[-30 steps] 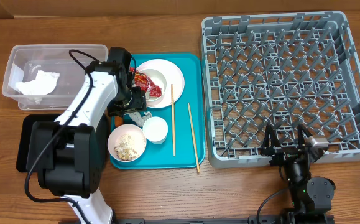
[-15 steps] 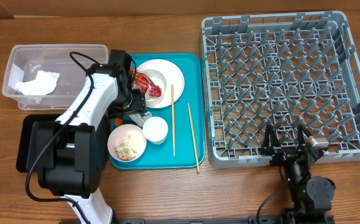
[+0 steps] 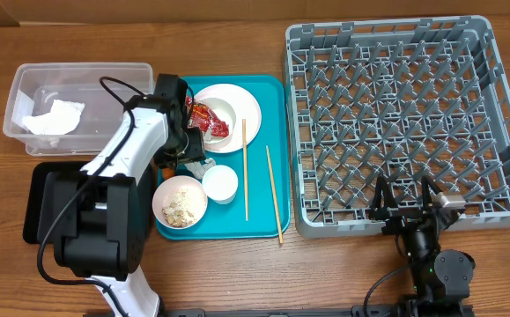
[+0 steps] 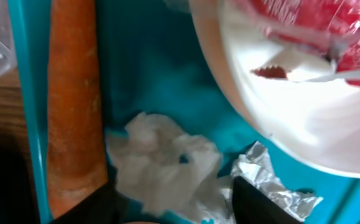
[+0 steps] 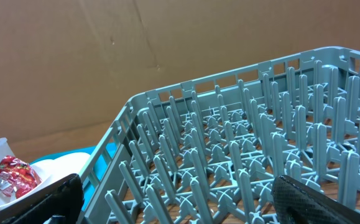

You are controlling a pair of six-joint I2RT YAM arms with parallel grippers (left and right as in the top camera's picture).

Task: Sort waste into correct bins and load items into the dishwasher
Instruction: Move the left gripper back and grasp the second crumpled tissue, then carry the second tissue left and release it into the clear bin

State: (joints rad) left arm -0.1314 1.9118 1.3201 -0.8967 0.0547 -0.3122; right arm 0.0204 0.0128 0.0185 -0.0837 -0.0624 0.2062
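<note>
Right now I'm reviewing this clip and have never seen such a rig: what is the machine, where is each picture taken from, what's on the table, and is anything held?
Two robot arms sit at a table, each ending in a two-finger gripper. One picture looks down from above; the other two come from cameras on the wrists. On the table: a clear tub holding white paper, a teal tray with a plate, red wrapper, bowl of scraps, cup and two chopsticks, and a grey rack. The left gripper straddles a crumpled napkin beside a carrot piece; whether it grips is unclear. The right gripper is open, holding nothing.
</note>
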